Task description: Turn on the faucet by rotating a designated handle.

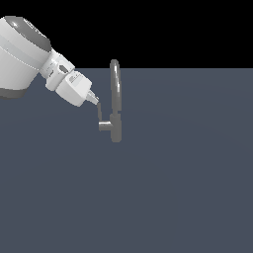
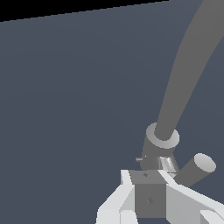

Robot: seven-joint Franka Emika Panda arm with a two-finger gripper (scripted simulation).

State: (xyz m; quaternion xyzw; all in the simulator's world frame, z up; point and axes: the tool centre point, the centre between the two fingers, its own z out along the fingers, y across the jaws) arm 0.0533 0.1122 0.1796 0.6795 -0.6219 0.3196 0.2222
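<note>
The faucet is a small grey tap with a tall arched spout, standing on the flat grey-blue ground. Its handle is a thin lever rising from a short stub on the exterior view's left of the body. My gripper reaches in from the upper left, and its narrow tip touches the lever's upper end. In the wrist view the white fingers sit close together with a grey block between them at my gripper, just before the faucet's body, stub and spout. The jaws look shut.
The white arm fills the exterior view's upper left. The grey-blue ground stretches flat around the faucet, and no other object shows on it.
</note>
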